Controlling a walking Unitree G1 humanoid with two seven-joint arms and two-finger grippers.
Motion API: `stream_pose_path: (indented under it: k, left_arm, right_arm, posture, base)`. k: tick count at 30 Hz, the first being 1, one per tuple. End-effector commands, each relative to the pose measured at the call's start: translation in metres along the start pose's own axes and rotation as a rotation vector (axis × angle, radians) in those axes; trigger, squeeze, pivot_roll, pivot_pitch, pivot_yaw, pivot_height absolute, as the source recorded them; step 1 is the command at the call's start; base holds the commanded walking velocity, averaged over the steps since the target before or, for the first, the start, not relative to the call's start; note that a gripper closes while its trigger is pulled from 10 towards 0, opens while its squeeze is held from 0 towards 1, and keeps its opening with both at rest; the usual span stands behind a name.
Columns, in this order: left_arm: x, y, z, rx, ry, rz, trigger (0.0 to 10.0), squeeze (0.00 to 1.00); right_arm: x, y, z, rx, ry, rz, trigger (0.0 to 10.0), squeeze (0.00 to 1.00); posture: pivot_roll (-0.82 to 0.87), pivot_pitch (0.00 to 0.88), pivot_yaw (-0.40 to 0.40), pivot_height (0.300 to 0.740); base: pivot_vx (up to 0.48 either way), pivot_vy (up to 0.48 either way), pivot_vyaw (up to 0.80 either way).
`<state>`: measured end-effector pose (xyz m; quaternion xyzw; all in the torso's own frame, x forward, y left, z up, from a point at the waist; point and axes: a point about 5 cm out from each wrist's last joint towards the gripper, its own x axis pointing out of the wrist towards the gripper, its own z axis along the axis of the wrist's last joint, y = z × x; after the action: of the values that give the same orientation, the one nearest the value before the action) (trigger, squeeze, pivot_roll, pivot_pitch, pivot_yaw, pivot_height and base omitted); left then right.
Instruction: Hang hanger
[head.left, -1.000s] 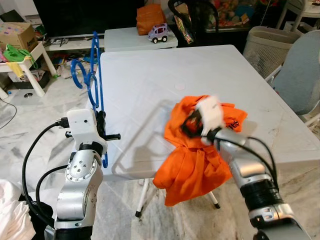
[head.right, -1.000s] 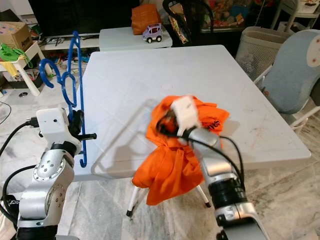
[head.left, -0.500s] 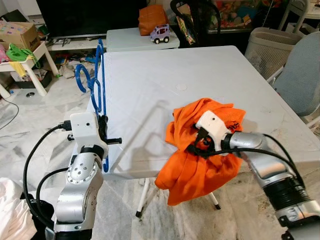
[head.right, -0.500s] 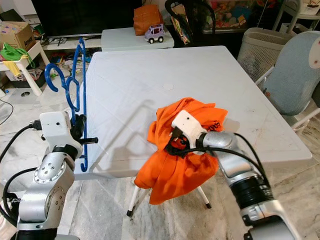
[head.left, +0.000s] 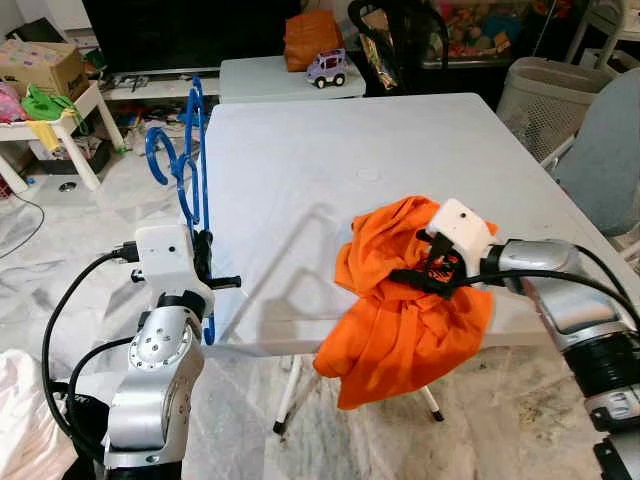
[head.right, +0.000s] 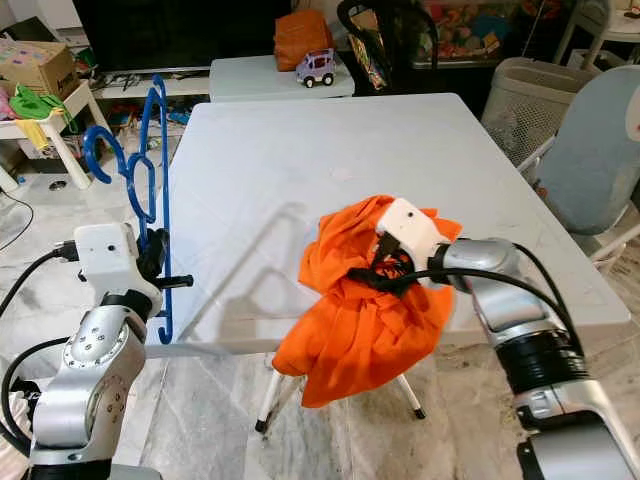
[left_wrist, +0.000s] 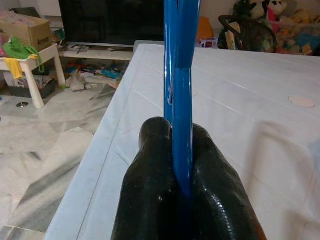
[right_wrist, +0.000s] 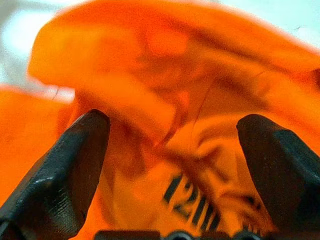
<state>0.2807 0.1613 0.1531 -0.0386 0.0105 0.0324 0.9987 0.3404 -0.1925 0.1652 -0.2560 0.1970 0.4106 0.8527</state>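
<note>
at the table's (head.left: 330, 150) near edge, about 5 o'clock from its middle, the right gripper (head.left: 425, 270) has swung from over the orange shirt (head.left: 400, 300) round to its 3 o'clock side, fingers spread wide against the bunched cloth, gripping nothing. the shirt keeps its place, half draped off the edge. at 9 o'clock the left gripper (left_wrist: 181, 165) stays clamped on the blue hanger (head.left: 190, 150), upright beside the table. likely the shirt still needs opening. beyond, at 12 o'clock: a toy car (head.left: 327, 67), tv, clutter; marble floor.

Blue hanger (head.left: 190, 160) upright, prob. clamped
</note>
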Motion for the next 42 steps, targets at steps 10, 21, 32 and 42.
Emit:
stream_pose_path:
  k: [10,21,32,42]
  left_arm:
    - [-0.002,0.000,0.005,0.004,-0.012,-0.009,10.0,0.00]
    - [-0.002,-0.001,0.006,-0.005,-0.014,-0.011,10.0,0.00]
    - [-0.004,0.000,0.006,-0.015,-0.007,-0.006,10.0,0.00]
    - [-0.004,0.000,0.007,-0.015,-0.008,-0.006,10.0,0.00]
  right_arm:
    - [-0.030,-0.014,-0.004,0.004,0.001,0.056,10.0,0.00]
    - [-0.017,0.012,-0.018,0.220,-0.116,0.222,10.0,0.00]
    - [0.015,0.038,-0.047,0.387,-0.067,0.237,10.0,0.00]
    - [0.046,0.026,-0.052,0.450,0.020,-0.032,10.0,0.00]
  posture:
    - [-0.04,0.000,0.011,0.740]
    - [-0.04,0.000,0.012,0.740]
    - [-0.03,0.000,0.005,0.740]
    - [-0.02,0.000,0.000,0.740]
  base:
    - [0.000,0.000,0.00]
    - [0.000,0.000,0.00]
    - [0.000,0.000,0.00]
    - [0.000,0.000,0.00]
